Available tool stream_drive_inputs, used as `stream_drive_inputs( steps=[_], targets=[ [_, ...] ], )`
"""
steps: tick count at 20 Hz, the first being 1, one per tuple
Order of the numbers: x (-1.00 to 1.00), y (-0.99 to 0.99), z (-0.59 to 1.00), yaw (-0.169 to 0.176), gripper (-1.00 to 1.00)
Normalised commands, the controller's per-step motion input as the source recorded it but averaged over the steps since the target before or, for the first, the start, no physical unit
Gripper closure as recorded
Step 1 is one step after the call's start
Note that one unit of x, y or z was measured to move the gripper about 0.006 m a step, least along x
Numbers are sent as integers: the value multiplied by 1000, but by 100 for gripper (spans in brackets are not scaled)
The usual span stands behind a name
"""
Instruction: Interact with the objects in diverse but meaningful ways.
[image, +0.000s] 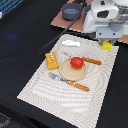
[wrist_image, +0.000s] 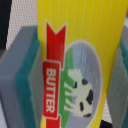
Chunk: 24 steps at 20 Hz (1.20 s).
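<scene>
A fork (image: 56, 77) and a knife (image: 92, 61) flank the round plate (image: 68, 73) on the striped mat (image: 50, 92); the tomato (image: 76, 62) sits on the plate, the orange block (image: 51, 60) beside it. Farther back lies the white fish (image: 70, 43). The jaws are clamped on the yellow butter packet (wrist_image: 80, 55) above the mat's far corner. Beyond stands a grey pot (image: 70, 11).

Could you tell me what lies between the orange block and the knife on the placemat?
In the exterior view, the tan plate carrying the red tomato lies between orange block and knife.
</scene>
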Motion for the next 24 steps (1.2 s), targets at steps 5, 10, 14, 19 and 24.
stream_drive_inputs(
  steps=[5, 10, 14, 19, 24],
  targets=[
    [-593, -719, 0, 0, 100],
    [-599, -723, -5, 0, 100],
    [-618, -711, -48, 0, 100],
    [-629, -707, -86, 0, 100],
    [-638, -699, -178, 0, 100]
  ],
)
